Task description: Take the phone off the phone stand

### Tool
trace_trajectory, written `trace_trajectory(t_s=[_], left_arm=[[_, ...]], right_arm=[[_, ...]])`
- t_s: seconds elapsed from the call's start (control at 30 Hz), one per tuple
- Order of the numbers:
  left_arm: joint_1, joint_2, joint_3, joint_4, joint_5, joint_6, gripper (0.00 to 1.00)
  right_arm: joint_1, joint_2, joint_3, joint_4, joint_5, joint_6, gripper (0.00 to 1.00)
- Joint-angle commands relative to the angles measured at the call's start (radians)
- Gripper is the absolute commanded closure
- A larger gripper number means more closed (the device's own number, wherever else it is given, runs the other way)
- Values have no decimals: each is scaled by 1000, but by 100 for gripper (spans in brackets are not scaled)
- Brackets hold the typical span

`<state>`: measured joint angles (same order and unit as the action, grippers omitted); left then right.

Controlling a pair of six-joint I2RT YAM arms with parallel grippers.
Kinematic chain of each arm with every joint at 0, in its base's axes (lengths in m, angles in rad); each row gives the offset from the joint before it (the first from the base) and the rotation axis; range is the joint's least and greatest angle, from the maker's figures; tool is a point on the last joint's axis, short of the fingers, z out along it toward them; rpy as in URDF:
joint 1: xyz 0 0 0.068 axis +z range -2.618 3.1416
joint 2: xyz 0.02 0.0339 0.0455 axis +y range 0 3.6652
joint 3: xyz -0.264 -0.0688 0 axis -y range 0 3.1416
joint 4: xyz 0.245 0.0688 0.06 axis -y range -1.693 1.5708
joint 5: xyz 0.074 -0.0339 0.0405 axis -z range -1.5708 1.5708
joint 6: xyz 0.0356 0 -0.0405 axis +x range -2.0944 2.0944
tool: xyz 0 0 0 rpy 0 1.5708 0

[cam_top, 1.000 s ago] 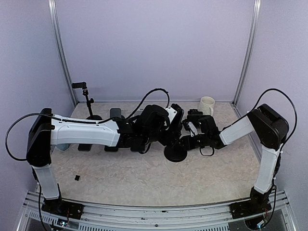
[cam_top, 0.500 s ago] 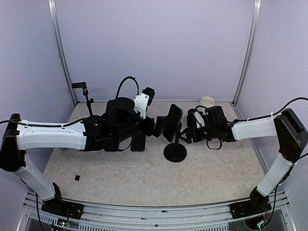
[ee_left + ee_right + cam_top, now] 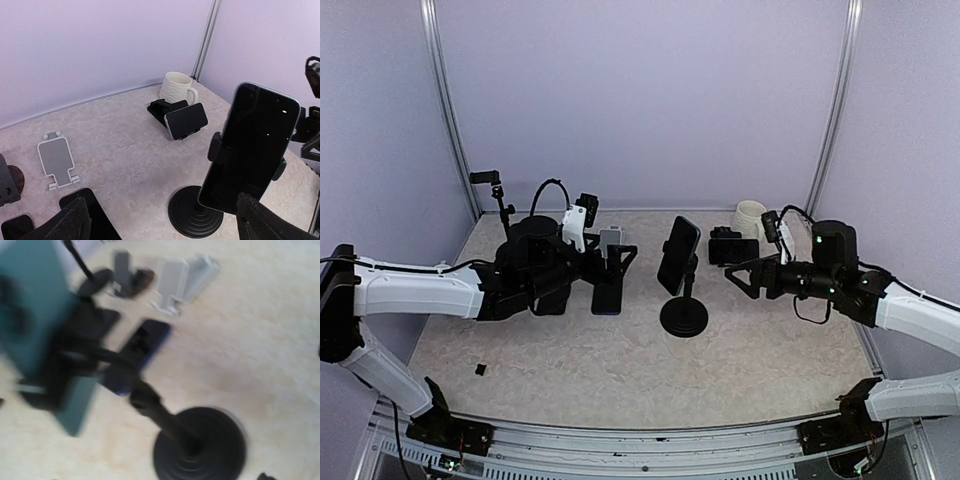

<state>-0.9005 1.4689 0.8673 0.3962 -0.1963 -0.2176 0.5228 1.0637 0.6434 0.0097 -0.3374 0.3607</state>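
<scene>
The phone (image 3: 678, 253) stands clamped in the phone stand (image 3: 683, 317) mid-tabletop (image 3: 620, 365), its long axis near upright with the top leaning right. It lies between my hands, about equally near each. My left hand (image 3: 620, 265) is spread wide and empty, facing the screen. My right hand (image 3: 738, 277) looks spread too. There's free room above, while a mug (image 3: 751, 215) crowds the far right.

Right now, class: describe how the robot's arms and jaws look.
The left arm and right arm both have white links, bulky black joints and black jaws. A black cable loops above each wrist. A small green light glows on the right one.
</scene>
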Motion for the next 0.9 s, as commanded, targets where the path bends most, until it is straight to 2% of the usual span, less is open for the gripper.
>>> trace_trajectory(t_s=[0.0, 0.27, 0.4, 0.57, 0.87], left_arm=[[71, -6, -30, 69, 178, -70, 1], [25, 45, 6, 59, 120, -25, 1], [7, 73, 22, 62, 98, -37, 1], [-17, 75, 10, 67, 90, -33, 1], [-40, 65, 5, 75, 61, -19, 1]], right_arm=[[55, -93, 2, -55, -21, 115, 17], [217, 1, 132, -118, 121, 158, 19], [275, 63, 164, -85, 175, 159, 21], [302, 149, 218, -88, 216, 172, 27], [318, 203, 255, -61, 256, 191, 37]])
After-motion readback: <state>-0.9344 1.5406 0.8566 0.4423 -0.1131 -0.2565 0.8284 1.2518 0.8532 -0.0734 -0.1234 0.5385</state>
